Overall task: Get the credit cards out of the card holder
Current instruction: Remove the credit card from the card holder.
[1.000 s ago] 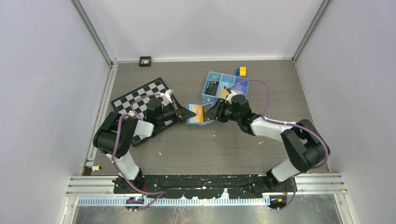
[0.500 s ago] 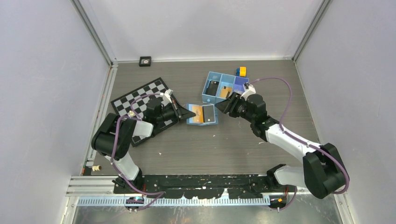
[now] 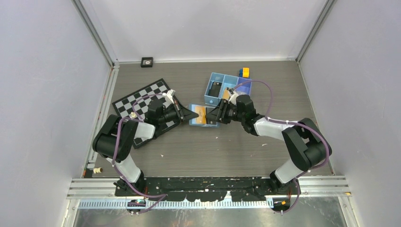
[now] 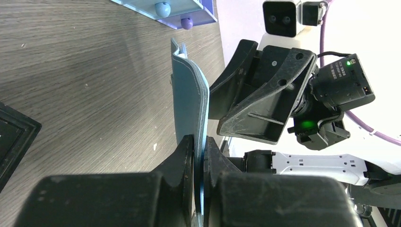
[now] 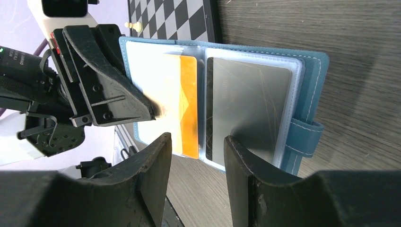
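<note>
The card holder [image 5: 309,80] is held open above the table, seen as a small blue square [image 3: 196,121] in the top view. An orange-tan credit card [image 5: 189,104] sits in its left clear pocket and a silvery grey one [image 5: 248,109] in its right pocket. My left gripper [image 4: 199,151] is shut on the holder's left edge [image 4: 189,94]. My right gripper [image 5: 196,156] is open and holds nothing. Its fingertips straddle the fold at the holder's near edge. In the top view the right gripper [image 3: 215,117] covers the holder's right side.
A blue three-compartment tray [image 3: 211,77] stands just behind the holder, with a dark flat thing [image 3: 216,88] in its left compartment. A chessboard [image 3: 142,99] lies to the left under my left arm. A yellow and blue block [image 3: 244,72] sits behind the tray.
My right arm, which had swung right toward the tray half a second ago, has come back to the holder. The left gripper has kept its grip and place.
</note>
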`<state>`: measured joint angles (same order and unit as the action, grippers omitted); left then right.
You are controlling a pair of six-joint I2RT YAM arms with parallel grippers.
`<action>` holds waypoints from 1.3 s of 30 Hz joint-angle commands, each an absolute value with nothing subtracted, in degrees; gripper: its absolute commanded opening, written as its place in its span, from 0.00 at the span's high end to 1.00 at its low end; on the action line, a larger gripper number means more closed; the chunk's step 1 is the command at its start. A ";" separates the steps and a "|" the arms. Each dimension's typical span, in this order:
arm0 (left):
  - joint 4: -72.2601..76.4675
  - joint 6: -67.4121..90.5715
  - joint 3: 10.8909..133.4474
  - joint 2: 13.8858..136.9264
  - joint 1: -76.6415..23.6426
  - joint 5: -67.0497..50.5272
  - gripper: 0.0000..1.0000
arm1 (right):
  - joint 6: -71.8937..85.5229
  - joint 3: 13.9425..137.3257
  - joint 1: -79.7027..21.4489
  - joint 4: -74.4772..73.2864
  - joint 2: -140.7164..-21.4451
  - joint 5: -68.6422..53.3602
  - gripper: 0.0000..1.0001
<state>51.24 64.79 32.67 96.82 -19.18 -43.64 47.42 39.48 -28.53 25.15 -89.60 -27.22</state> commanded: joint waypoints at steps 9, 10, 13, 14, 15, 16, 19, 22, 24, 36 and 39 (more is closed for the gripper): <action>68.22 72.51 34.10 97.80 -20.74 -48.03 1.00 | 52.56 41.11 -28.07 35.49 -91.52 -32.69 0.53; 70.28 73.58 34.06 98.39 -20.74 -48.26 1.00 | 52.86 41.04 -27.92 35.84 -91.61 -32.89 0.53; 73.26 75.20 34.12 99.62 -20.74 -48.69 1.00 | 53.66 40.45 -27.71 37.50 -91.49 -33.21 0.56; 73.19 75.15 34.11 99.80 -20.74 -48.69 1.00 | 54.02 40.17 -27.62 38.28 -91.35 -33.29 0.60; 73.07 75.18 34.13 99.98 -20.78 -48.63 1.00 | 54.29 39.86 -27.52 38.94 -91.20 -33.37 0.62; 73.04 75.22 34.17 100.14 -20.74 -48.61 1.00 | 54.50 39.68 -27.51 39.56 -91.01 -33.54 0.64; 73.12 75.47 34.43 100.43 -20.74 -48.78 1.00 | 55.89 39.07 -27.42 42.47 -91.17 -34.73 0.72; 73.34 75.66 34.45 100.68 -20.74 -48.86 1.00 | 58.76 38.25 -27.36 47.74 -91.89 -36.21 0.84; 73.68 75.89 34.39 100.85 -20.68 -48.78 1.00 | 60.02 37.79 -27.22 50.79 -92.26 -36.78 0.94; 76.55 77.79 33.31 101.51 -19.17 -48.35 0.86 | 60.04 34.80 -23.01 47.75 -89.88 -32.05 1.00; 76.64 77.72 32.63 101.15 -18.41 -47.76 0.86 | 60.04 34.10 -21.72 46.83 -89.35 -30.82 1.00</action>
<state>70.48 77.17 32.67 101.84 -19.33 -46.72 60.42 34.92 -23.70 47.48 -91.42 -34.52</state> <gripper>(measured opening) 0.149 0.022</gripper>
